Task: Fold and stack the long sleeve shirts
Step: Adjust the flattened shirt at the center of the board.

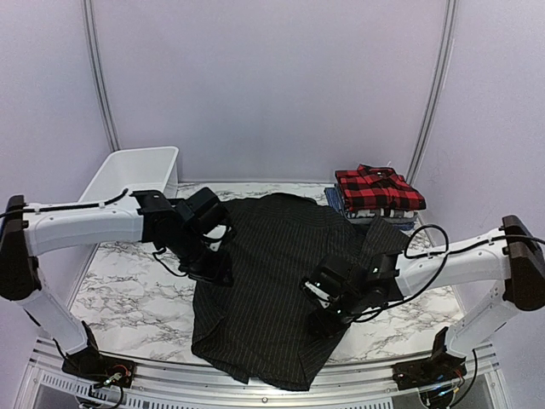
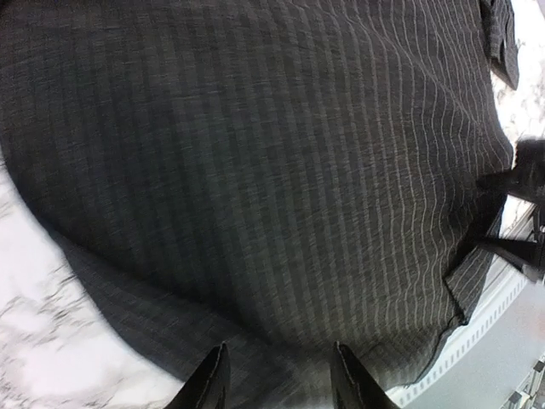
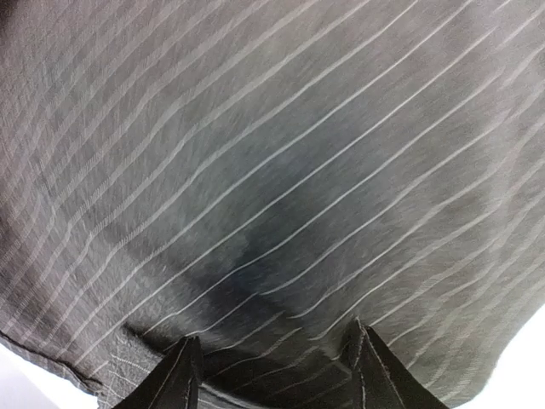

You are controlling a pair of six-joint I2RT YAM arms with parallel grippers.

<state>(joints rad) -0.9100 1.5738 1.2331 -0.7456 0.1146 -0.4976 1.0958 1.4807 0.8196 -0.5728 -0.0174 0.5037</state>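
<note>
Behind and a little to the left of the left claw (image 1: 211,266) a white bin (image 1: 136,170) stands at the back corner of the table (image 1: 128,298), close to the shirt. The left claw hangs low over the left side of the black pinstriped shirt (image 1: 272,273), just inside its edge. Its fingers (image 2: 209,383) are spread and the cloth runs flat between them, with nothing pinched. I judge that this placing suits smoothing the cloth or taking that side for a fold.

The shirt lies opened out between the two claws and fills the middle of the table. Its hem is draped onto the rail (image 1: 366,400) at the near edge.

The right claw (image 1: 328,317) sits low on the shirt's right side. Its own camera shows it spread too, with the stripes passing unbroken between the fingers and nothing gathered.

Behind that claw and to its right sits the stack of folded shirts (image 1: 379,192), red plaid on top, which is probably where this shirt is meant to go. Two things could get in the way: the right arm's loose cable (image 1: 426,247) loops just above the cloth, and the overhanging hem could drag during a fold.
</note>
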